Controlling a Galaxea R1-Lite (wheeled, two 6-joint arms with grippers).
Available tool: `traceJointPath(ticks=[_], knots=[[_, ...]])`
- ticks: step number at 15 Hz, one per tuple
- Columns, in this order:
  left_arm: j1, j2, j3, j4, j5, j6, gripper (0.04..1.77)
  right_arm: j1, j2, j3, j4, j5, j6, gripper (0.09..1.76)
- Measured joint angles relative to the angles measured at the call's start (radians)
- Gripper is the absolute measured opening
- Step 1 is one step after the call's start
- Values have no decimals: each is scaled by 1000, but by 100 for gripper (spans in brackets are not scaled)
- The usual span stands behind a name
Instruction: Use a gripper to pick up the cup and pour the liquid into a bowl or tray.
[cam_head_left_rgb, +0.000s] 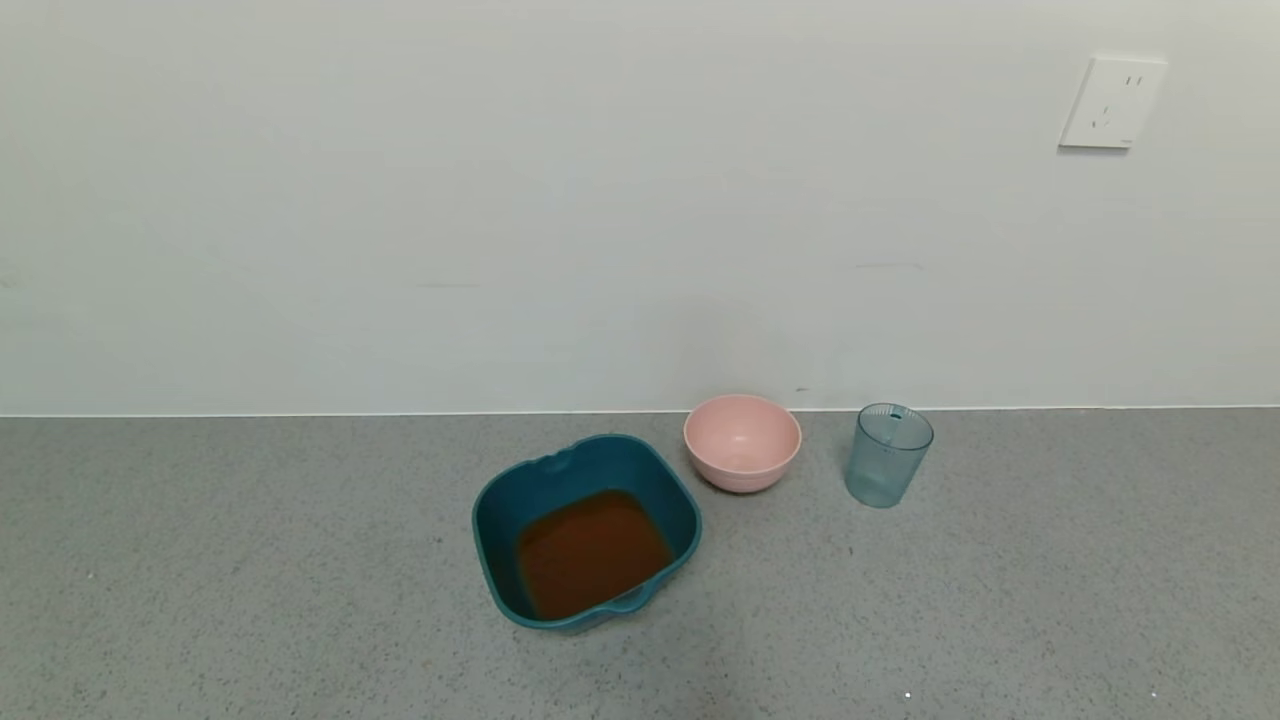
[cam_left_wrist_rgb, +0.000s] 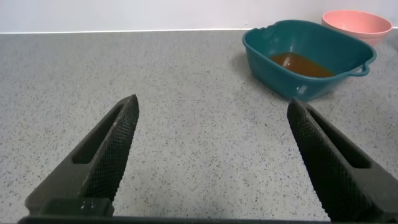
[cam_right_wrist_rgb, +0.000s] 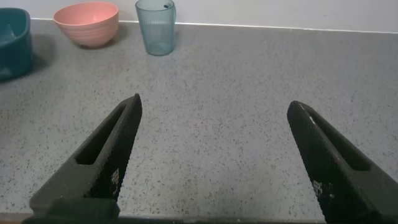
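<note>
Right tool (cam_right_wrist_rgb: 214, 155), spread wide, low over bench (cam_right_wrist_rgb: 224, 81); cup (cam_right_wrist_rgb: 156, 27) ahead appears empty, liquid (cam_head_left_rgb: 590, 550) already in basin (cam_head_left_rgb: 500, 520); grip mid-wall.

I see a translucent, ribbed plastic cup (cam_head_left_rgb: 888, 455) and a smooth teal plastic basin (cam_head_left_rgb: 500, 520). The matt pink bowl (cam_head_left_rgb: 742, 442) sits on speckled, stone-like countertop (cam_head_left_rgb: 250, 560).

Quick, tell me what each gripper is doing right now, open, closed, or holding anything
Left gripper: open, holding nothing, over bare counter short of the basin.
Right gripper: open, holding nothing, well back from the cup.
</note>
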Motion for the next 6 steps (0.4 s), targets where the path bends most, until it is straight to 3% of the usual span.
traceJointPath(ticks=[6], knots=[[0, 0, 0, 0, 0, 0, 172, -1, 0, 2, 6, 1, -4, 170]])
